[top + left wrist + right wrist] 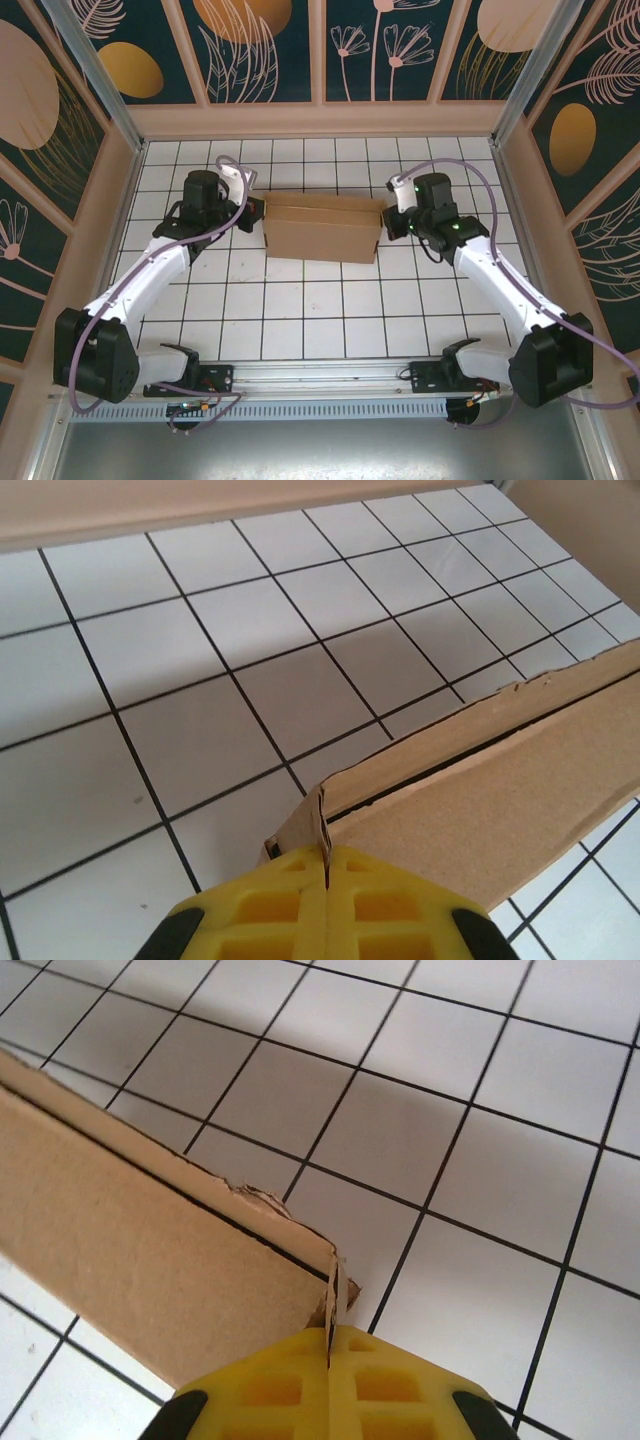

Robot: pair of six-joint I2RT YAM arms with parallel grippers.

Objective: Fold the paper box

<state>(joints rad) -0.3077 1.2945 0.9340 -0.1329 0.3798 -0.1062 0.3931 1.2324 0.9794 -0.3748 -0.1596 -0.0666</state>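
The two arm bases sit at the near edge, and both arms reach away over the tiled table (300,310). Toward its far half stands the paper box (322,235), long side facing near. The left gripper (256,214) is clamped on its left end and the right gripper (386,222) on its right end. In the wrist views each pair of yellow fingers (290,910) nips only a thin, ragged corner, with a dark slit between the cardboard layers. Pulling the ends apart could tear or slip that corner. Pushing inward unevenly could buckle the panel off its crease.
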